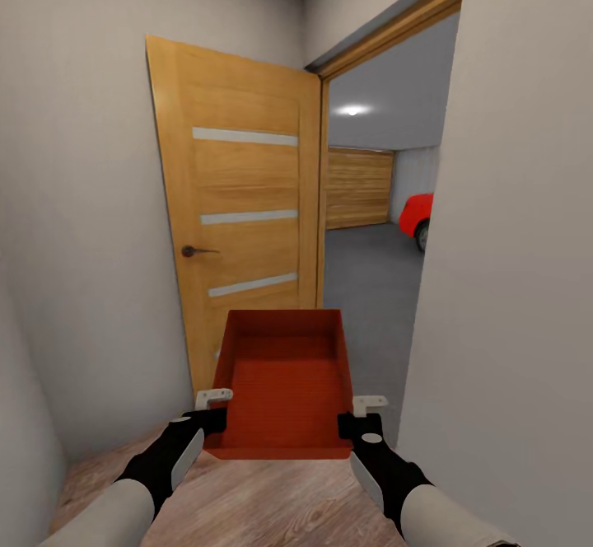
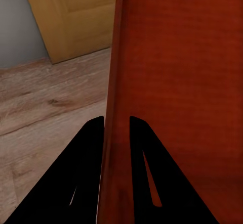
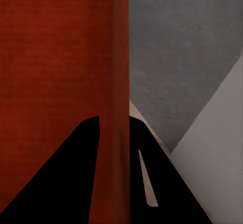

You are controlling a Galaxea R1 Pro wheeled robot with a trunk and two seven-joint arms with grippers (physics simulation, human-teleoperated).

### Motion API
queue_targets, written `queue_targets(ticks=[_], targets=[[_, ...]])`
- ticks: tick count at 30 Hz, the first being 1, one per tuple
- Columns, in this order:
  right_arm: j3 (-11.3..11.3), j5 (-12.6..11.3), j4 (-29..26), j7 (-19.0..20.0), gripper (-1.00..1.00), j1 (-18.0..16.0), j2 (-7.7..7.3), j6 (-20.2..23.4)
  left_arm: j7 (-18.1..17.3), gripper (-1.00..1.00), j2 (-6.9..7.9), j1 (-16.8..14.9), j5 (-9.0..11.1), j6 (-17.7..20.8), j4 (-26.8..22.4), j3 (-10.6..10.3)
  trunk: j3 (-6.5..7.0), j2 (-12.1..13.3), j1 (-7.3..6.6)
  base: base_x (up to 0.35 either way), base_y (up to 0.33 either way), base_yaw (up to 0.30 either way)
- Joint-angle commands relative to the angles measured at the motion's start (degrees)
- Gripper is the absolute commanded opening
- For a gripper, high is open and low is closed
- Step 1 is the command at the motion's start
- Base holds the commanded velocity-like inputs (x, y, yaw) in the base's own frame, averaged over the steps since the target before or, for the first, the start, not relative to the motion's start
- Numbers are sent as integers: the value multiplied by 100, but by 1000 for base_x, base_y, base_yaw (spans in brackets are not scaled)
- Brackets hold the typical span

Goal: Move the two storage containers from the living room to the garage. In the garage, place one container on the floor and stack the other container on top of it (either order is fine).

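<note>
Transit step: both end effectors, left [image 1: 212,409] and right [image 1: 360,414], clamp container [image 1: 284,382] walls; next, through doorway onto garage floor [image 1: 371,275].

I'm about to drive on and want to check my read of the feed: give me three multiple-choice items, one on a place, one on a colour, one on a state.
1. Where does the red-orange container sit?
A. On the garage floor
B. Held between both arms, over the wood floor, before the doorway
C. On top of the red car

2. What colour is the garage floor beyond the doorway?
A. Dark grey
B. Light wood
C. White

3. How does the wooden door stand?
A. Shut
B. Off its hinges
C. Open

Answers: 1 B, the left gripper and right gripper each clamp a side wall, which the wrist views show between the jaws. 2 A, grey shows past the frame. 3 C, it is swung aside and the garage shows through.
</note>
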Motion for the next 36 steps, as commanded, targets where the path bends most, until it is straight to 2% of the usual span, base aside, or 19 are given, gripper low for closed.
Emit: queue_targets(ticks=[1,9,36], targets=[[89,-152,7,55,-100,-2,-6,6,88,-100,36,-7,-87,-125,-25,139,-8,-5,3,217,166,0],[83,-153,7,48,-100,-2,-4,13,88,-100,32,-7,-87,-126,-25,139,-8,-5,3,217,166,-83],[81,-154,7,48,-100,-2,-2,15,87,-100,29,-7,-87,-126,-25,139,-8,-5,3,217,166,-272]])
